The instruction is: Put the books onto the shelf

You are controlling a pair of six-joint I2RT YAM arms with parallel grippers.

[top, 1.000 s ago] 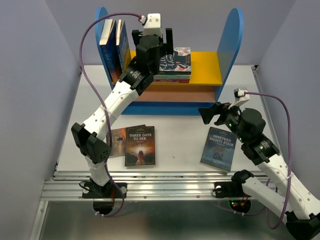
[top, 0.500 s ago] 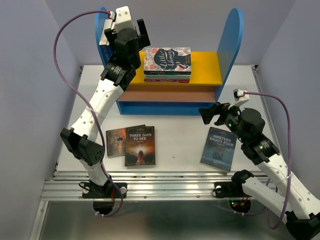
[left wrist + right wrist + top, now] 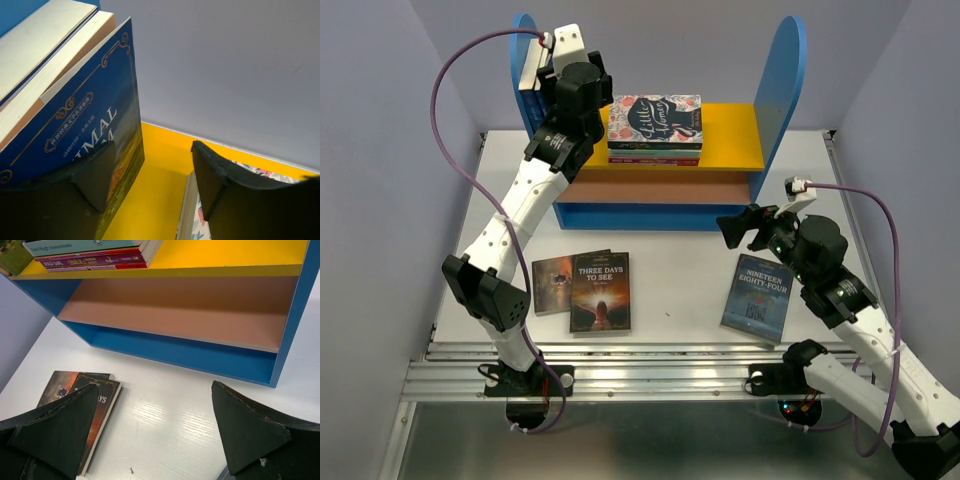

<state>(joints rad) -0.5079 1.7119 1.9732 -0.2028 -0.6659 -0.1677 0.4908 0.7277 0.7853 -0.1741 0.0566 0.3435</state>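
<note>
Just to the left of the left pincer, against its left finger, Animal Farm stands leaning with other books toward the blue end wall of the shelf. The jaws stand apart and hold nothing; the yellow board and the edge of Little Women show between them. I judge the step to be leaving these books settled. The pincer should draw off to its right and upward without dragging the cover, or the leaning books may tip. The right pincer gapes wide and empty over the bench. Nineteen Eighty-Four lies below it, and Three Days to See lies ahead to its left.
</note>
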